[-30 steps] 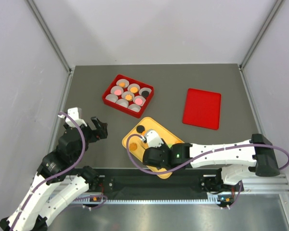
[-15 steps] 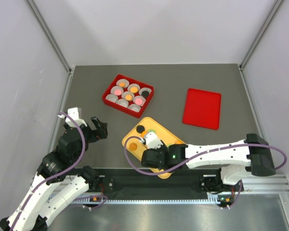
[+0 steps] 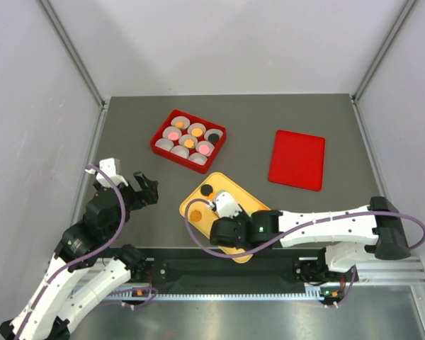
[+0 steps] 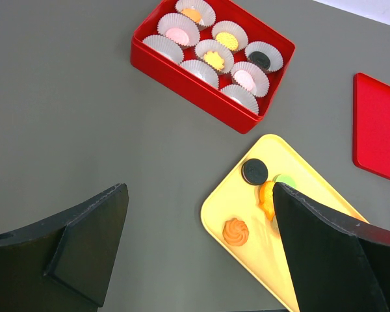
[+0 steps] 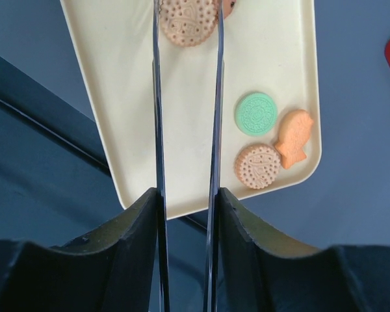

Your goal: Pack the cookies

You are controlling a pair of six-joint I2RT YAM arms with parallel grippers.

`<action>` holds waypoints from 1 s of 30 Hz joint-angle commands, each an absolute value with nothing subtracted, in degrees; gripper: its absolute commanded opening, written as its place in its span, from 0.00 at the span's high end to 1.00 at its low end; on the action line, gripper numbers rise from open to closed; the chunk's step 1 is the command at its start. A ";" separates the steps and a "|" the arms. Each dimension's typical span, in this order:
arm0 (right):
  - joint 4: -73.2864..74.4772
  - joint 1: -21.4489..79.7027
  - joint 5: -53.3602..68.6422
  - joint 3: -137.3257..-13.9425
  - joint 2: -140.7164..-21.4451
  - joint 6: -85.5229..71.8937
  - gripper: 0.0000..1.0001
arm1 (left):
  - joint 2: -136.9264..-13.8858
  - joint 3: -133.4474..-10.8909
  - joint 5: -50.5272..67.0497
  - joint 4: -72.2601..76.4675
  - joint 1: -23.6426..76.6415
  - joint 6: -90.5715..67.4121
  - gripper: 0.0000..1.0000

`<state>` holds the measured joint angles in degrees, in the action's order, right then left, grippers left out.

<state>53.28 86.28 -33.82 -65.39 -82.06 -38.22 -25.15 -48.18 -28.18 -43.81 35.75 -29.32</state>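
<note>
While several cookies [image 3: 197, 132] lie in the paper cups [image 3: 164, 144] of the red box [image 3: 174, 156] just left of centre in the top view, the right gripper [image 3: 215, 205] hangs over the yellow tray [image 3: 227, 185] near the bases, and the left gripper [image 3: 147, 185] sits left of it. From the left wrist, its jaws stand spread wide on nothing. From the right wrist, thin fingers [image 5: 156, 97] straddle a round tan cookie [image 5: 188, 23], pinched or not I cannot tell. It looks light, stiff and crumbly, so a gentle hold across its rim seems wisest.
</note>
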 commanded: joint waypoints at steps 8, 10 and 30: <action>53.62 85.70 -36.39 -67.59 -75.76 -37.36 0.61 | -25.14 -48.16 -29.00 -42.98 35.95 -29.53 0.03; 52.74 84.65 -35.51 -67.50 -74.63 -36.22 0.61 | -25.31 -48.16 -29.00 -43.07 35.95 -29.53 0.03; 31.91 55.73 -15.83 -88.32 -85.24 -12.84 0.60 | -26.46 -48.34 -29.36 -43.24 35.95 -29.62 0.03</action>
<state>40.73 59.55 -20.32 -83.74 -80.27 -17.91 -26.06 -48.18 -28.42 -43.83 35.75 -29.43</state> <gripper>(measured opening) 0.406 0.972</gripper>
